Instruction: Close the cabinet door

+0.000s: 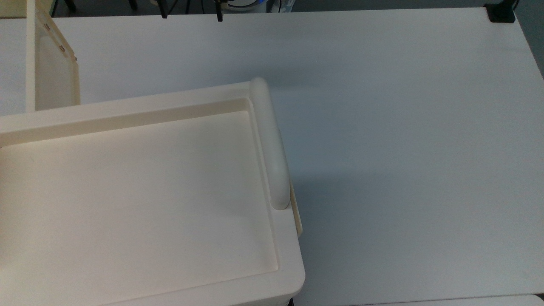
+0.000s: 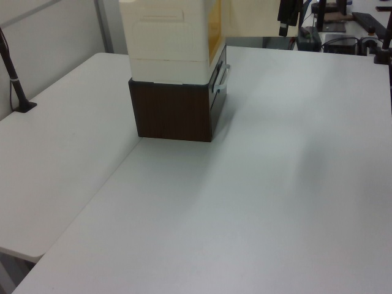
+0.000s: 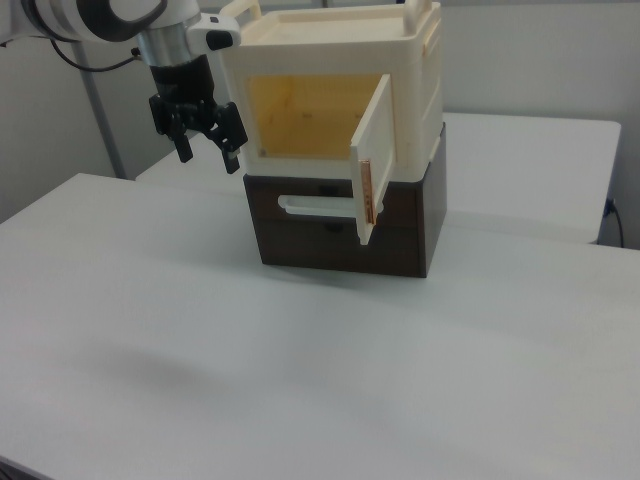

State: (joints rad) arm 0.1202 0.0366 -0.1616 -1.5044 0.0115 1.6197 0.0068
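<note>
The cabinet (image 3: 415, 100) is a cream plastic box standing on a dark brown base. Its recessed top (image 1: 136, 199) and rounded bar handle (image 1: 270, 144) show in the top view. The cabinet door (image 3: 372, 160) stands swung out from its hinge on the right view's right, baring the yellow inside (image 3: 300, 115). The same door is the thin panel (image 1: 55, 68) at the top view's upper left and the cream sheet (image 2: 254, 18) in the left view. My gripper (image 3: 208, 158) hangs open and holds nothing, just off the cabinet's front corner on the right view's left, away from the door. Its dark fingers (image 1: 163, 12) reach in at the top view's upper edge.
The brown base (image 3: 400, 235) has a drawer front with a white handle (image 3: 315, 207) under the open door. White table (image 1: 403, 148) spreads wide around the cabinet. A black clamp (image 1: 501, 12) sits at the top view's far right corner, and a black post (image 2: 15, 86) at the left view's left.
</note>
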